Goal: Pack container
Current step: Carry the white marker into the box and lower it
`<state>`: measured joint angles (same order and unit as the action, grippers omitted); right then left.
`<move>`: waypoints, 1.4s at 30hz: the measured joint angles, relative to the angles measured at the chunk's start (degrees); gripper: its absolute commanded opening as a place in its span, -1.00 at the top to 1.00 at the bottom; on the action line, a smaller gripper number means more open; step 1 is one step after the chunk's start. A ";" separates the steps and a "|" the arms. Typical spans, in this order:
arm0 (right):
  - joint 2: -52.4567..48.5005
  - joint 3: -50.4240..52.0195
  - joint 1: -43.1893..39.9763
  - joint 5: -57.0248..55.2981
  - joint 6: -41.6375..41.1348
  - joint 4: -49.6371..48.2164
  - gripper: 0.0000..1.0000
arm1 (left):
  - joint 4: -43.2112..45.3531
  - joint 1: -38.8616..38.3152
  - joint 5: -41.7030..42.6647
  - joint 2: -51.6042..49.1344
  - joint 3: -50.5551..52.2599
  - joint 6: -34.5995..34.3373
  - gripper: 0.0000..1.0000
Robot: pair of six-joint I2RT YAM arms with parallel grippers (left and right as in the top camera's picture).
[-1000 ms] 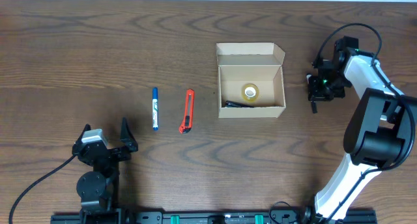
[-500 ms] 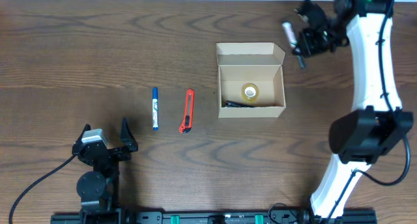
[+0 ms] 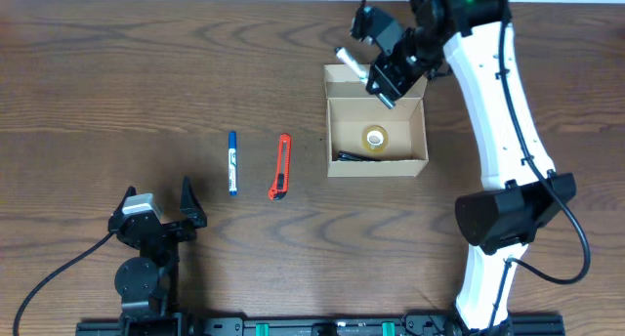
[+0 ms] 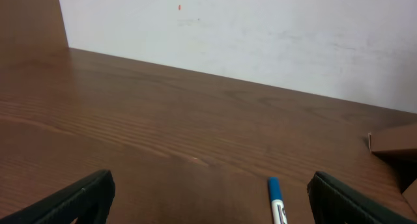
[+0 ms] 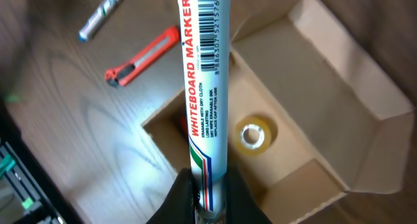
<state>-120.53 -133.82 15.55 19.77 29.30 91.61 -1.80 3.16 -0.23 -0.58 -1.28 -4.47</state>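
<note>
There goes the right gripper (image 3: 379, 77), clamped on a whiteboard marker (image 5: 205, 87), swung from the cardboard box (image 3: 377, 167)'s 3 o'clock to above its 12 o'clock rim, height hard to judge, so a drop-in looks next, while the left gripper (image 3: 158, 204) idles spread and empty at 7 o'clock.

One white marker (image 5: 202, 74) in the right gripper (image 5: 207, 185), one blue marker (image 3: 232, 162) far from it, one cutter (image 3: 280, 166), one tape roll (image 3: 374, 137), one box (image 3: 377, 167).
</note>
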 measured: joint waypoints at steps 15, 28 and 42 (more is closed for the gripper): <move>-0.02 17.29 -0.15 -1.60 -0.04 -3.50 0.97 | 0.00 0.00 0.00 0.00 0.00 0.00 -0.91; -0.02 30.88 -0.24 -3.32 -2.29 -12.68 0.97 | 0.00 0.00 0.00 0.00 0.00 0.00 -0.91; -0.02 31.98 -1.03 -4.87 -4.31 -19.91 0.97 | 0.00 0.00 0.00 0.00 0.00 0.00 -0.91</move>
<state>-120.55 -101.84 14.52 14.90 24.99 71.70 -1.80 3.16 -0.23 -0.58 -1.28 -4.47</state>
